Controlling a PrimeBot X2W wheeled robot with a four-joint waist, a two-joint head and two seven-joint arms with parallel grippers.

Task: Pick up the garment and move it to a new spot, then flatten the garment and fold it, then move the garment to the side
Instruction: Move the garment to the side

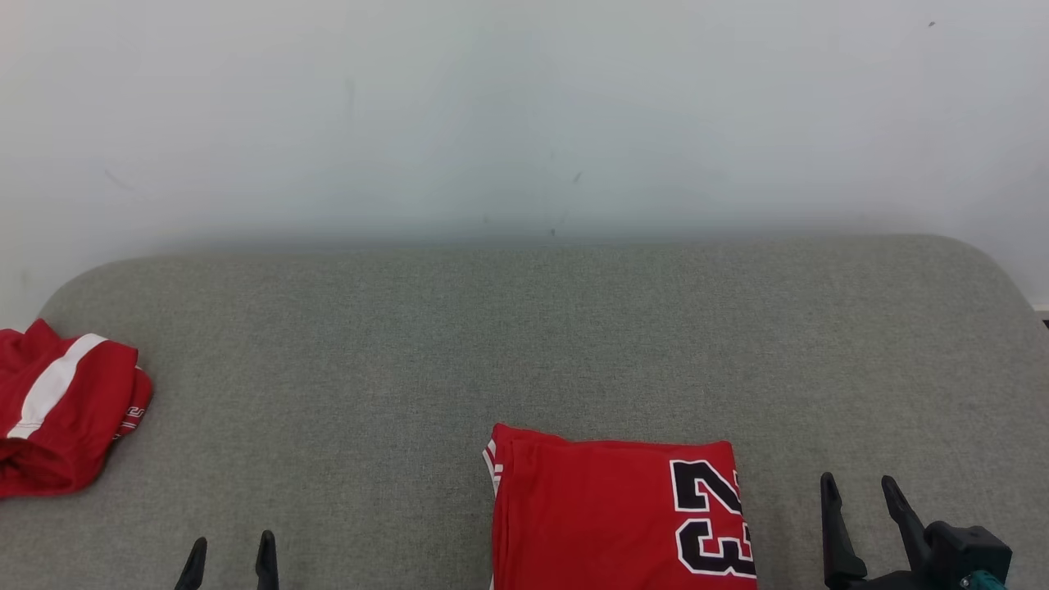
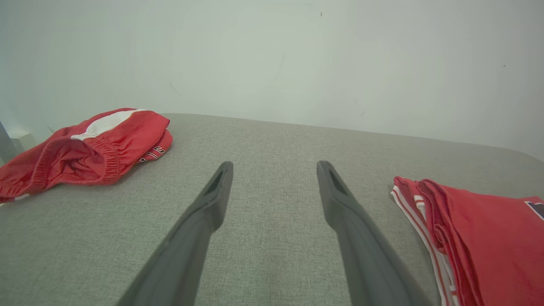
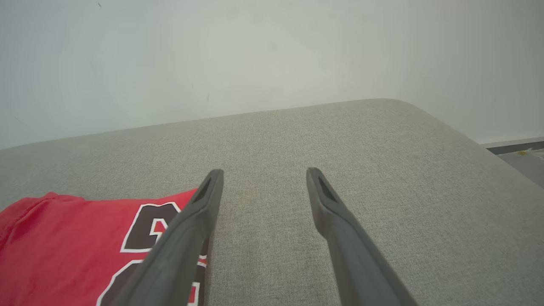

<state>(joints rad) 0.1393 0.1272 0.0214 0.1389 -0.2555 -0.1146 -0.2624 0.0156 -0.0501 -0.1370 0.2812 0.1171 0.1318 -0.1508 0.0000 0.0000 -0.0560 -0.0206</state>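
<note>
Fingers on your left gripper stand wide apart and hold nothing, with bare grey fabric between them. Your right gripper is spread just as wide and is also empty.

Your folded red jersey, its black-and-white 23 facing up, lies flat between the two pairs of fingers. It is just beside the right pair on their inner side, with a strip of fabric between, and farther from the left pair.

A bunched pair of red shorts with a white stripe sits ahead of your left fingers and well out to their outer side. Nothing stands ahead of either pair.

Both garments rest on a grey fabric-covered desk with rounded far corners. A pale wall rises behind it, and a strip of floor shows past the right corner.
</note>
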